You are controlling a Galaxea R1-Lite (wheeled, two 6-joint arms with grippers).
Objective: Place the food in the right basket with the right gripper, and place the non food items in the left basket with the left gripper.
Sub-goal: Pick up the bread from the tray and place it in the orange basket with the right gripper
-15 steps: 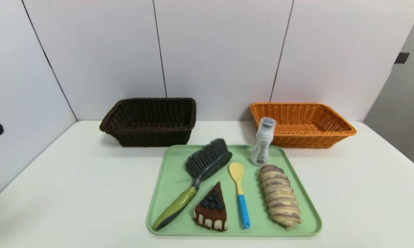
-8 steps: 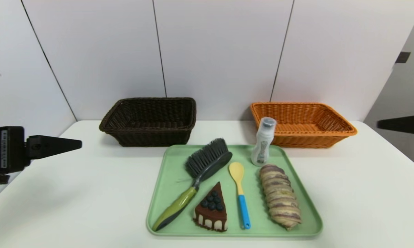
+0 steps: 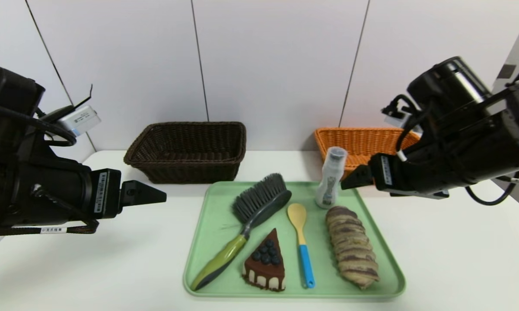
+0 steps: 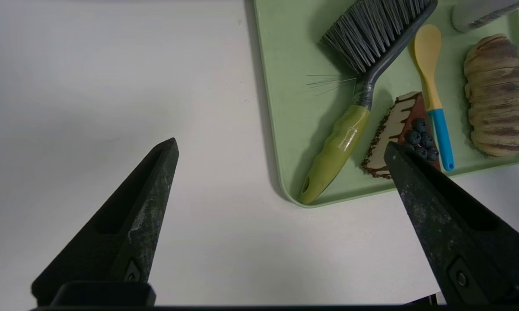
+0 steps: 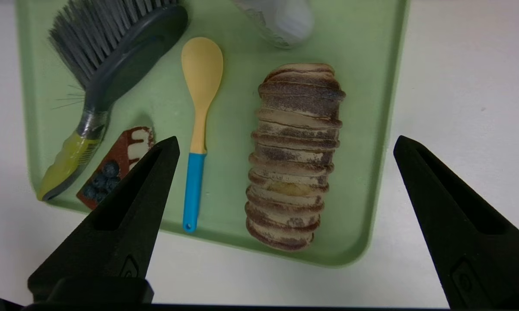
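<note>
On the green tray point(image 3: 207, 242) we find all five things to sort. The braided loaf point(image 3: 352, 246) lies lengthwise along the tray's right side, and the chocolate cake wedge point(image 3: 265, 261) sits near the tray's front edge, its tip pointing away from us. Between those two lies the yellow spoon point(image 3: 300, 239), bowl toward the tray's far edge and blue handle toward the front. The brush point(image 3: 246, 220) runs slantwise on the tray's left half, grey bristles at the far end and green handle reaching the front left corner, just beside the cake. The white bottle point(image 3: 329, 178) stands upright at the tray's far right corner, just beyond the loaf's far end.

Behind the tray to the left sits the dark brown basket point(image 3: 188, 151), and behind it to the right the orange basket point(image 3: 358, 144), partly hidden by our right arm. Nothing shows inside either of them.

Our right gripper point(image 5: 285, 147) hangs above the tray's right side, jaws wide apart and holding nothing, with the loaf framed between them in its wrist view. Our left gripper point(image 4: 281, 149) hovers over the white table point(image 3: 90, 263) to the left of the tray, jaws likewise spread and empty, its tips pointing toward the brush handle.
</note>
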